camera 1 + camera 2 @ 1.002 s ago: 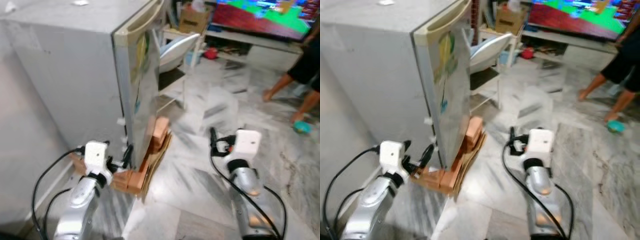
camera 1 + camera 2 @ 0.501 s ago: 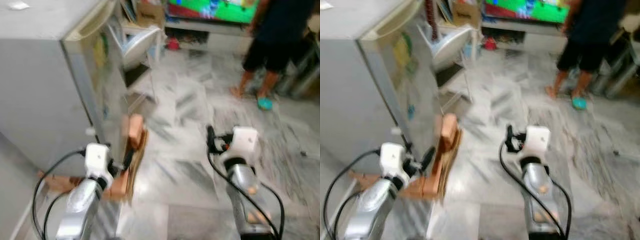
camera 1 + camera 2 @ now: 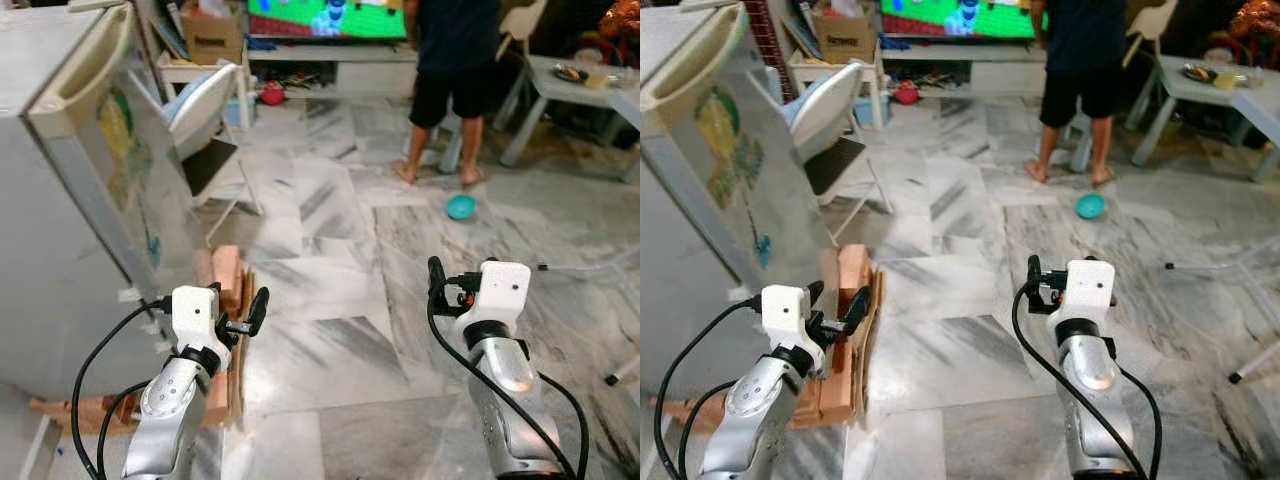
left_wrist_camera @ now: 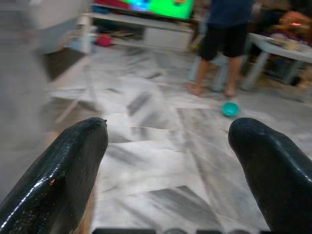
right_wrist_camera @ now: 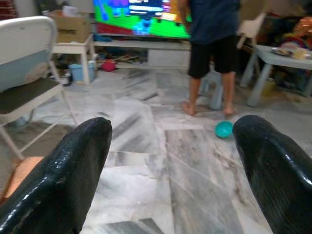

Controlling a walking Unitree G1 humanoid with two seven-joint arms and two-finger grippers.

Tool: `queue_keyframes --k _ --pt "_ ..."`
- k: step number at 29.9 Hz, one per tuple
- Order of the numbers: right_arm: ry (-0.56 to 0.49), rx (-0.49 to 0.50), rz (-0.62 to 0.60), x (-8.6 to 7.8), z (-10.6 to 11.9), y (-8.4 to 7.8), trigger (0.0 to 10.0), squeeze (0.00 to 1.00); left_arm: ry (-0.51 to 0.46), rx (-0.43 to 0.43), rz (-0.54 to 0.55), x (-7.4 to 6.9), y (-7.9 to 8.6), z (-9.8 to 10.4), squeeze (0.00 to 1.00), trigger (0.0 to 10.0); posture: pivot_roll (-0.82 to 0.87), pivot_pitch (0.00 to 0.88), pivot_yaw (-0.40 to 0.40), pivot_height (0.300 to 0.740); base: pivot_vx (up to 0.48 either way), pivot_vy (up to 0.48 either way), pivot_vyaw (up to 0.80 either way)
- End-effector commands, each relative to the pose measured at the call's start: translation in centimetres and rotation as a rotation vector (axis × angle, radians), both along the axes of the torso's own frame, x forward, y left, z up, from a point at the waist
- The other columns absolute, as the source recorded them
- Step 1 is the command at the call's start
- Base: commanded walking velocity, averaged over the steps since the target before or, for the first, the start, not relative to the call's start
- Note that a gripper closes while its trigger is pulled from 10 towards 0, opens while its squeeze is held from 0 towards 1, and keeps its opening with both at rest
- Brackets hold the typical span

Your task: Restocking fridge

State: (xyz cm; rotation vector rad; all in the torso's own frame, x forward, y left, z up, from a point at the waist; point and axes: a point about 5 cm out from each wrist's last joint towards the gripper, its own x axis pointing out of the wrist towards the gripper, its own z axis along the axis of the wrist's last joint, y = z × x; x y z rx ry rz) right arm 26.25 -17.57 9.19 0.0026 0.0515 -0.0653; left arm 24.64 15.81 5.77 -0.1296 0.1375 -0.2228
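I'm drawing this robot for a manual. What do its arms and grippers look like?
Both arms are silver, rounded metal tubes. Each wrist carries a boxy white housing. The left gripper and right gripper have two long, glossy black fingers with rounded tips. Black cables loop from each wrist housing back along the arm. A small red part shows beside the right housing.

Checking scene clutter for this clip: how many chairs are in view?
2. A white folding chair stands beside the fridge; a pale chair sits behind the person, by the grey table. Others may be hidden.
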Motion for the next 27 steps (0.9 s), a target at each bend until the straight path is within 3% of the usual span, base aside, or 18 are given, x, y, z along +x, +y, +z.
queue_keyframes --k 1,18,23,27 --pt "-0.004 -0.004 0.006 0.2 0.1 0.1 10.0 0.0 -0.01 0.013 0.031 0.1 0.6 0.2 0.0 10.0 0.02 0.004 -0.032 0.74 0.0 0.0 0.0" --pt "0.022 -0.012 0.006 0.1 -0.6 0.0 10.0 0.0 0.009 0.033 0.066 -0.1 1.4 -0.2 0.0 10.0 0.02 0.004 -0.03 0.74 0.405 0.0 0.0" --pt "0.053 -0.007 0.002 0.0 -1.2 -0.1 10.0 0.0 0.13 0.063 0.065 -1.3 3.4 -2.1 0.0 10.0 0.03 0.011 -0.032 0.74 0.0 0.0 0.0" --pt "0.059 -0.016 0.01 0.0 -1.4 0.0 10.0 0.0 0.133 0.107 0.075 -1.5 4.5 -2.0 0.0 10.0 0.05 0.016 -0.02 0.74 0.0 0.0 0.0"
